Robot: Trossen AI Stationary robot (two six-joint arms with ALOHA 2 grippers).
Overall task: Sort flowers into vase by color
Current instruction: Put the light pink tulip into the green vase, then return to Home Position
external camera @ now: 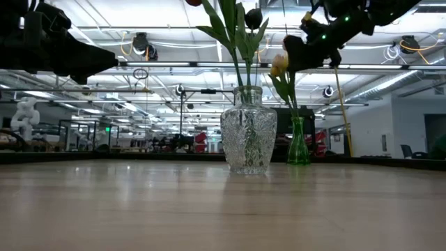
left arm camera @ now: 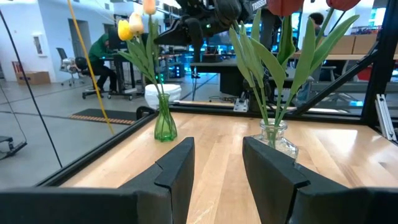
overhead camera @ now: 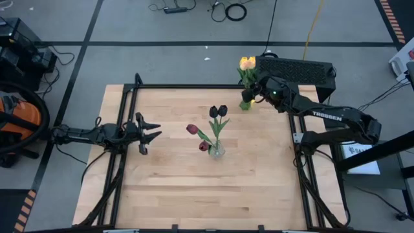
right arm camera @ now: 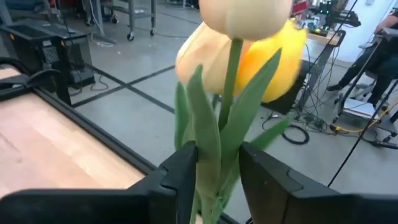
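The butcher-block table [overhead camera: 194,188], pale wood in a black frame, carries two vases well apart. The cut-glass vase [external camera: 249,139] near the middle is squat and faceted, holding dark maroon tulips [overhead camera: 217,111] on long green stems. The slim green glass vase [external camera: 298,143] at the far right edge is narrow-necked and light, so it looks easy to tip; it holds the yellow and peach tulips [overhead camera: 247,63], waxy heads over soft strap leaves.

The right gripper [right arm camera: 214,165] sits over that green vase with its fingers parted around the stems, the leaves between them; I judge this a release. To finish cleanly it should spread wider before backing off, then lift straight up so no leaf drags the vase.

The left gripper [left arm camera: 217,158] waits at the left edge, fingers apart, empty.
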